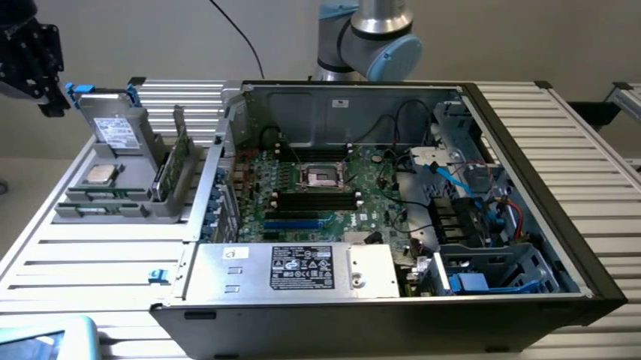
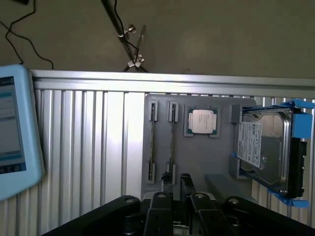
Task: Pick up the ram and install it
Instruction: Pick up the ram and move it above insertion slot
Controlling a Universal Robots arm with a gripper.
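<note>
On the ribbed aluminium table (image 1: 90, 262), the largest thing is the open black-and-grey desktop computer case (image 1: 341, 112). It lies on its side toward the exterior view's right, with a green motherboard (image 1: 371, 195) inside and a silver power-supply box (image 1: 290, 270) along its near edge. The silver-and-blue jointed robot arm (image 1: 376, 34) rises behind the case's far wall.

On the exterior view's left, just beside the case, sits a grey plastic parts tray (image 2: 206, 157). The black gripper (image 1: 30, 60) hangs high at the far left, well apart from the tray; it is slightly open.

At the tray's far end a silver hard drive in a blue plastic caddy (image 1: 118, 131) stands propped on edge. Along the tray's right side stands a tall, wide green expansion card (image 1: 173, 169).

The ram (image 1: 100, 196) is a thin, narrow green circuit-board stick standing on its long edge in a slot at the tray's near end. A second ram stick (image 1: 98, 211) of the same look stands parallel, just nearer. In the wrist view both are seen edge-on as thin dark lines, and chips or a label cannot be made out.

Between the ram and the hard drive, a square silver processor chip (image 1: 100, 174) lies flat in a recess.
</note>
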